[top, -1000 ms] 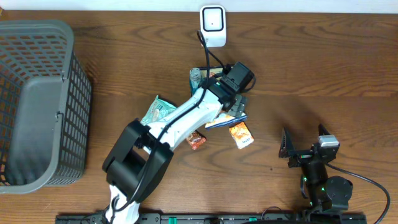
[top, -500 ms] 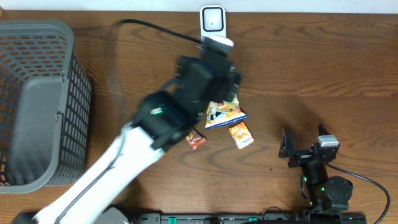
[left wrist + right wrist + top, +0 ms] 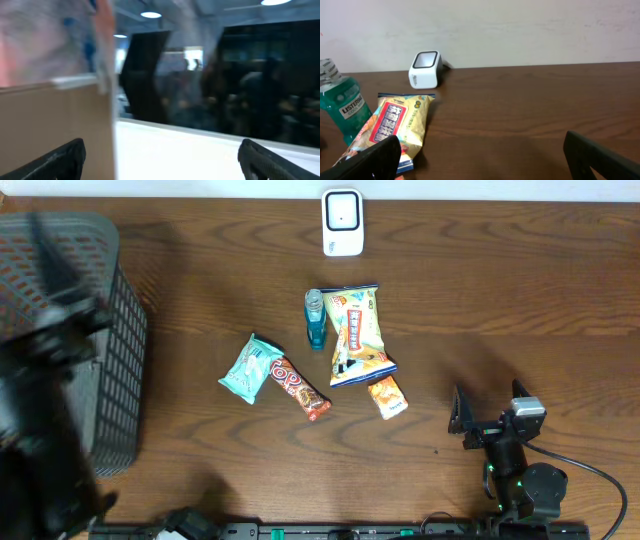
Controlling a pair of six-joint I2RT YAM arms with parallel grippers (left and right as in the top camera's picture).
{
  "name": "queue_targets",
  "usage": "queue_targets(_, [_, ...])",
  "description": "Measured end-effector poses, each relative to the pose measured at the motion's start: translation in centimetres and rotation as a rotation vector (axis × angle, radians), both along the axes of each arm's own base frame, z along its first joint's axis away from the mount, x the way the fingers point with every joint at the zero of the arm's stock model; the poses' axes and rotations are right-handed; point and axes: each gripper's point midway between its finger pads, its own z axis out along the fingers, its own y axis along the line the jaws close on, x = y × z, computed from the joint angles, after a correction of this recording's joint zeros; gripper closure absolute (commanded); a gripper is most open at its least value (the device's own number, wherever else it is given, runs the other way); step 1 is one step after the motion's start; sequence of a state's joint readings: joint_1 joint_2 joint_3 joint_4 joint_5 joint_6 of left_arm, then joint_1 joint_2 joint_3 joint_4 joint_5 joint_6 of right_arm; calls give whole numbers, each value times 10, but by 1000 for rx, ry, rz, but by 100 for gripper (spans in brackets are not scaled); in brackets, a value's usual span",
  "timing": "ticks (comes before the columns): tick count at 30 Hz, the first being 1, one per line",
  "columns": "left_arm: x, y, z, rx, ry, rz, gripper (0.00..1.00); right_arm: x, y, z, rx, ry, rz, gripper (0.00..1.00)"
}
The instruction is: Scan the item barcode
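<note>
Yellow snack bag (image 3: 355, 335) lies flat mid-table, its long axis running toward the white scanner (image 3: 342, 222), with a mouthwash bottle (image 3: 316, 318) just beside it. The left arm (image 3: 45, 410) is a blur over the basket (image 3: 120, 330). Left gripper (image 3: 160, 160) and right gripper (image 3: 482, 157) gape wide, both empty.

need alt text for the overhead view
Five small items lie clustered near a white barcode scanner on a wooden table, among them a mouthwash bottle and a yellow snack bag. A grey basket stands at left; the right gripper is open at lower right.
</note>
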State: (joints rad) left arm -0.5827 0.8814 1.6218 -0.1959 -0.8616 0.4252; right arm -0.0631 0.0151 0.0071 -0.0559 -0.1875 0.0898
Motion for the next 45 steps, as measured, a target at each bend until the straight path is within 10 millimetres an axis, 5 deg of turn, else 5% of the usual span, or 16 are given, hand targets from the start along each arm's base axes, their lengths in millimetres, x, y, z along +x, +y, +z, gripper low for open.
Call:
queue_targets(8, [-53,47,-8,-8,-35,120,3,0,0,0,0,0,0,1])
queue_targets(16, [-113,77,-47,-16,-120,247,3,0,0,0,0,0,0,1])
queue_targets(22, [-145,71,-72,-55,-195,224,3,0,0,0,0,0,0,1])
queue_targets(28, [-150,59,-93,-105,-201,175,3,0,0,0,0,0,0,1])
queue_targets(34, [-157,35,-91,-118,-259,7,3,0,0,0,0,0,0,1])
queue_targets(45, [-219,23,-99,-125,-398,-103,3,0,0,0,0,0,0,1])
